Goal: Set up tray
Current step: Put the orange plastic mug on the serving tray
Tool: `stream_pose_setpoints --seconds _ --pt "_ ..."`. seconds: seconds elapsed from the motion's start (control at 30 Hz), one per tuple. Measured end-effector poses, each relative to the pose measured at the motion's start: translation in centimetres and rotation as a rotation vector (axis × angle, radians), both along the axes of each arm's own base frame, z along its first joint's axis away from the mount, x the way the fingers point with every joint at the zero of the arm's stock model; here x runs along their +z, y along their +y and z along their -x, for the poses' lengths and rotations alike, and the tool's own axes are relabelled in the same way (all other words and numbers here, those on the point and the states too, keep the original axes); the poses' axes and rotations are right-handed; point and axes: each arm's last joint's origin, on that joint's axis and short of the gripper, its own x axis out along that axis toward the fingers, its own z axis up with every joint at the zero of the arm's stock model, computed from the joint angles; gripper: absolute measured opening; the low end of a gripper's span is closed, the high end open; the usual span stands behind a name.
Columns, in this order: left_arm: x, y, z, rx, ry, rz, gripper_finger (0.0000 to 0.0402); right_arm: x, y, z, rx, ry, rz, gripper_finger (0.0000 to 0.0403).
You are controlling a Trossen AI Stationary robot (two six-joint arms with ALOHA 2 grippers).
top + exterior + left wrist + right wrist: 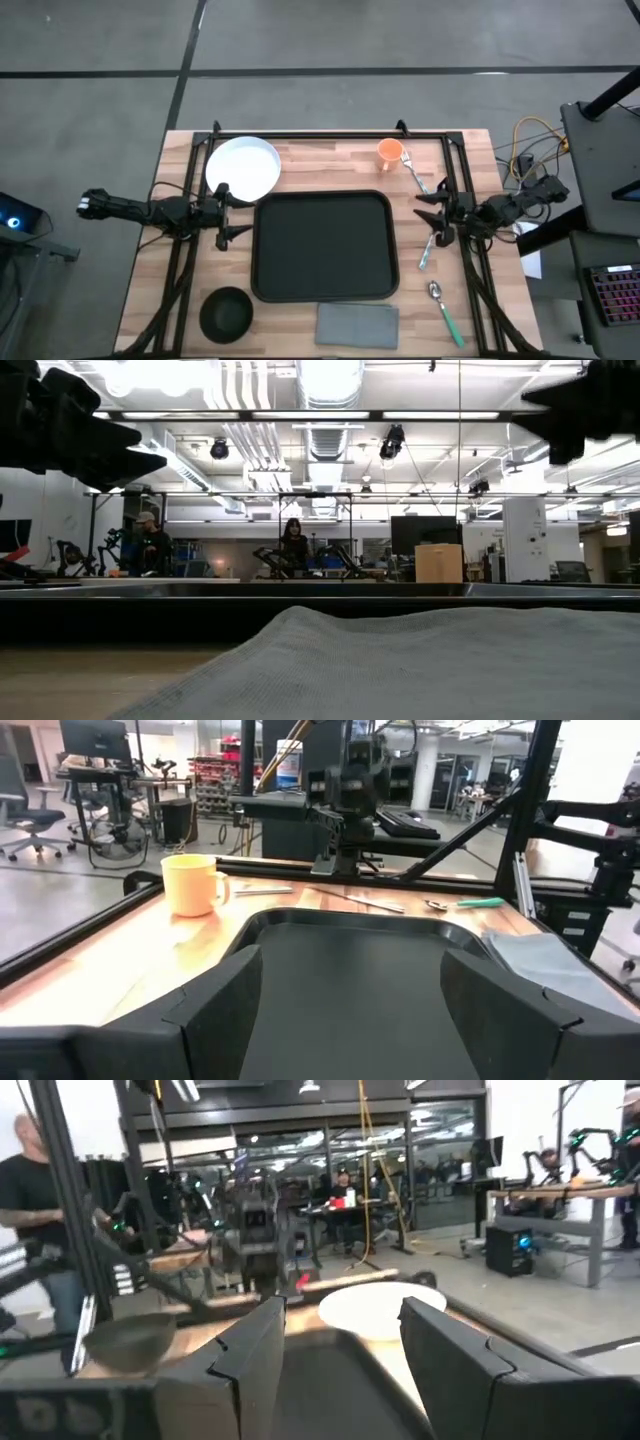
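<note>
Your large black rectangular tray with the raised rim (322,246) sat empty at the centre of the wooden table (300,150). Around it, by the clock in the overhead view: the round white plate (243,167) at eleven, the small dark bowl (226,313) at seven, the folded grey cloth napkin (357,324) at six, the orange cup (390,153) at one, and the green-handled spoon (444,311) at four. More cutlery (416,172) lay near two.

Your left gripper (224,210) hung at the tray's nine o'clock edge, just beside the plate, fingers spread wide and holding nothing. Your right gripper (434,211) was moving at three, fingers parted and empty.

I judged the cup the likely first item. You would have done well to take it by the rim nearest the right fingers, lift it clear of the tray's lip, and set it flat inside, leaving room for the bowl and plate.
</note>
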Motion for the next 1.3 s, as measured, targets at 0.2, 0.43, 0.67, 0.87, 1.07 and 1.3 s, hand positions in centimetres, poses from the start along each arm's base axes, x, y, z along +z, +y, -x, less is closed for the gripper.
stream_pose_setpoints --seconds 0.2,0.43,0.67,0.87,1.07,1.3 --pt "0.1 0.0 0.0 0.0 -0.016 0.015 0.0283 6.6 -0.7 -0.3 -0.15 0.205 0.118 0.0187" --pt "0.2 0.0 0.0 0.0 -0.019 0.016 0.0283 13.5 -1.7 -4.3 -0.327 0.534 0.235 0.0187" --pt "0.0 0.0 0.0 0.0 -0.004 0.013 0.0283 16.2 -6.5 -7.7 -0.446 0.97 0.183 0.0187" --pt "-0.1 0.0 0.0 -0.003 0.007 0.012 0.0283 14.4 -12.0 -10.8 -0.157 1.15 0.084 0.0187" --pt "-0.3 0.0 -0.2 -0.004 0.032 0.006 0.0283 10.6 -16.4 -12.5 -0.066 1.365 0.079 0.0187" --pt "-0.8 -0.1 -0.4 -0.003 0.085 -0.005 0.0283 6.5 -20.1 -13.5 0.042 1.502 0.032 0.0187"
